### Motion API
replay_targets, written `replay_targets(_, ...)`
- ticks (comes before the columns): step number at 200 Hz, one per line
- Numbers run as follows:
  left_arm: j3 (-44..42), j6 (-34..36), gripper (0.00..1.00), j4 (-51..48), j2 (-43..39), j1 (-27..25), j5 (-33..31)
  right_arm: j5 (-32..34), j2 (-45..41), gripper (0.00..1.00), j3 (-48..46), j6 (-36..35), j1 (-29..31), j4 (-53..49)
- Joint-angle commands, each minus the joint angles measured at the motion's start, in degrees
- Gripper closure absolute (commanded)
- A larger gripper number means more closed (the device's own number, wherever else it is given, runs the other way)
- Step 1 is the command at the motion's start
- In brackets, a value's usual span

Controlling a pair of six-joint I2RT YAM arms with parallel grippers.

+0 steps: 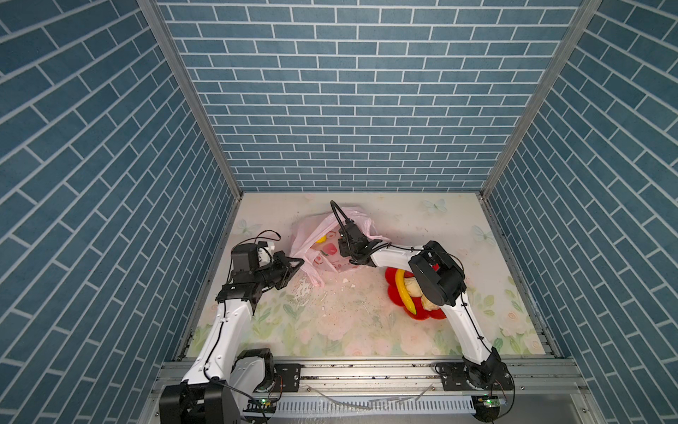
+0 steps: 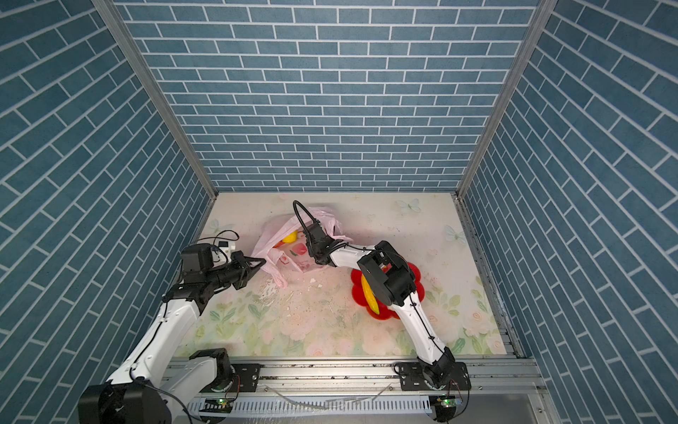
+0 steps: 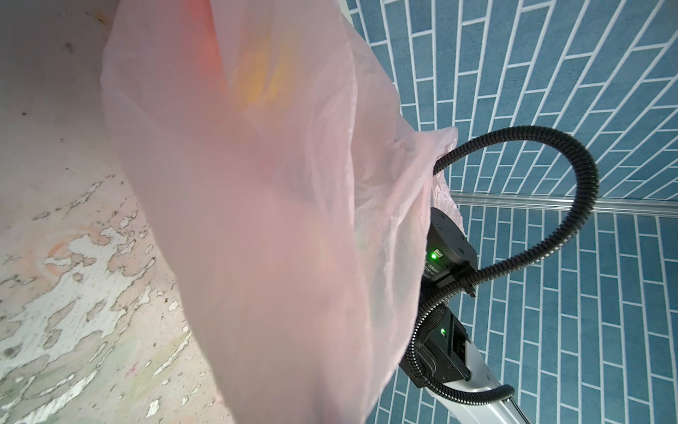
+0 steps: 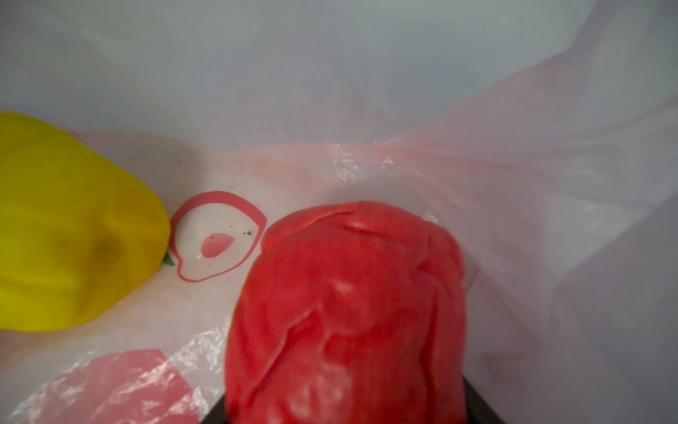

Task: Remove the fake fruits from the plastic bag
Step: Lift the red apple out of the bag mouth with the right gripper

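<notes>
Left hand (image 1: 301,261) clamped on plastic bag (image 1: 310,235), right hand (image 1: 344,252) at red berry (image 4: 345,312), spread unclear

Both top views overlook the whole surface (image 1: 367,323) from high; right wrist view seems inside the plastic bag (image 4: 477,128).

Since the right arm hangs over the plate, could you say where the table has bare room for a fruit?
Free: the front middle of the table, nearer than the plastic bag and left of the red plate; also the back right corner beyond it. Crowded: around the bag, held by the left gripper.
</notes>
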Motion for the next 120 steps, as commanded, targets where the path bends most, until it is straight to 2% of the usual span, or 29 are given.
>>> replay_targets(1,-1.01,1.04,0.97,2.26,0.7,-0.5,-0.51,-2.4,1.94,0.46,1.9,0.51,-1.23,2.7)
replay_targets(42,-2.27,0.32,0.97,4.02,1.28,-0.72,-1.19,-5.2,0.83,0.7,0.17,-2.26,-1.72,4.75)
replay_targets(81,-3.88,-0.32,0.97,4.36,-1.59,-1.03,-2.89,-8.78,-3.95,0.8,-4.33,-4.4,-1.39,4.63)
replay_targets(120,-5.48,-0.23,0.98,3.56,-4.92,-0.99,-4.62,-11.59,-10.95,0.84,-9.03,-8.19,0.87,1.64)
